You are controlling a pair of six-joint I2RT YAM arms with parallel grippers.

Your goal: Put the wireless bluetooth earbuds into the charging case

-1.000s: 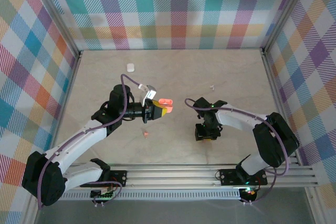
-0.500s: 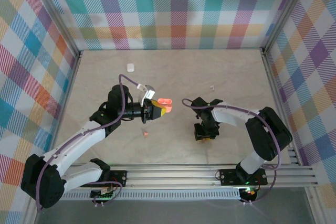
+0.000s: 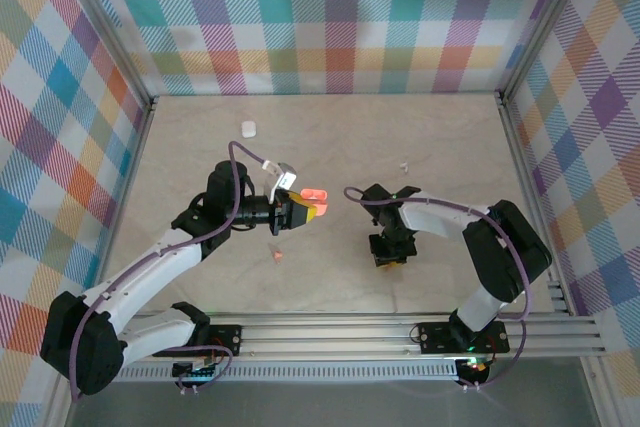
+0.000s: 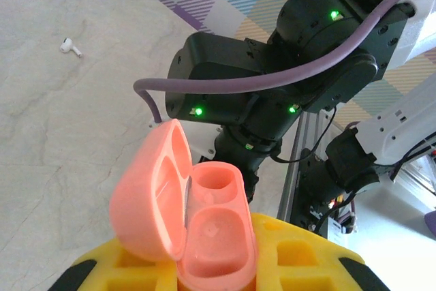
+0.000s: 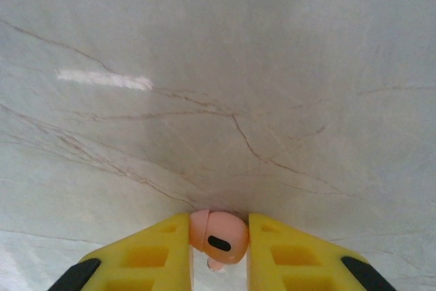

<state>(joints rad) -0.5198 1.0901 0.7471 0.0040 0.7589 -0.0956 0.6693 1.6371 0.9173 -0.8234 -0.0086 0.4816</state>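
**Pink case held open on the left, pink bud pinched on the right**

From the overhead camera, the left claw (image 3: pixel 311 211) is held out over the middle of the worktop (image 3: pixel 450 137), gripping a salmon-pink charging case (image 3: pixel 314 195) with its lid flipped up. To its right, the right claw (image 3: pixel 388 255) points straight down at the marbled surface; from up here I cannot tell what its fingers are doing. A loose salmon-pink earbud (image 3: pixel 277 258) lies on the worktop near and a little left of the left claw. A white earbud (image 3: pixel 404 165) sits far and right of the middle. A white case (image 3: pixel 248 129) rests towards the far left.

The left wrist camera shows the yellow fingers (image 4: pixel 300 257) clamped on the base of the pink case, lid tipped to the left, both sockets bare. Beyond it stands the right arm (image 4: pixel 272 86), green lights lit, and the white earbud lies off to the far left.

On the right wrist camera, the right claw is pressed in on a held salmon-pink earbud (image 5: pixel 219 235), low over the worktop; whether it touches, I cannot tell.
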